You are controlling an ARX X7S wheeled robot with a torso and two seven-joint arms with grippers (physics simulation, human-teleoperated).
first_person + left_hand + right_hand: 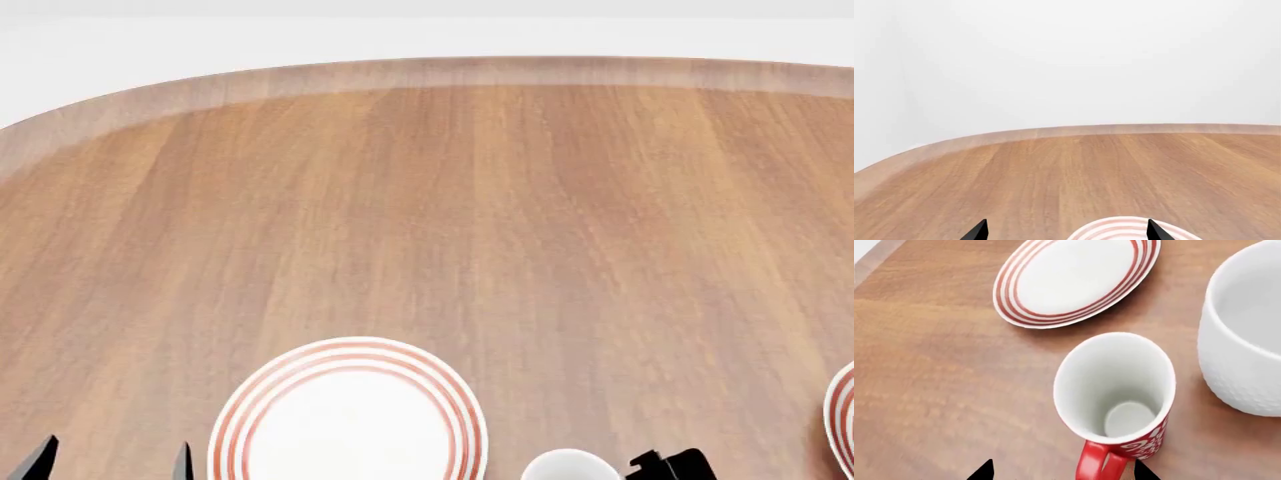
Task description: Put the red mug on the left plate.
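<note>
The red mug (1117, 400) stands upright on the table in the right wrist view, white inside, with a white scroll pattern. Its red handle (1095, 464) points toward my right gripper (1062, 471), which is open. The handle lies between the fingertips, nearer one of them, and no contact shows. A ringed plate (1077, 280) lies just beyond the mug. In the head view the left plate (347, 420) lies at the near left. My left gripper (114, 460) is open and empty to its left. The plate's rim also shows in the left wrist view (1127, 230) by that gripper (1066, 232).
A large plain white mug (1247, 335) stands close beside the red mug. A second ringed plate (843, 420) pokes in at the head view's right edge. A white mug rim (567, 467) and part of my right arm (667, 465) show at its bottom edge. The wooden table (441, 200) stretches far ahead.
</note>
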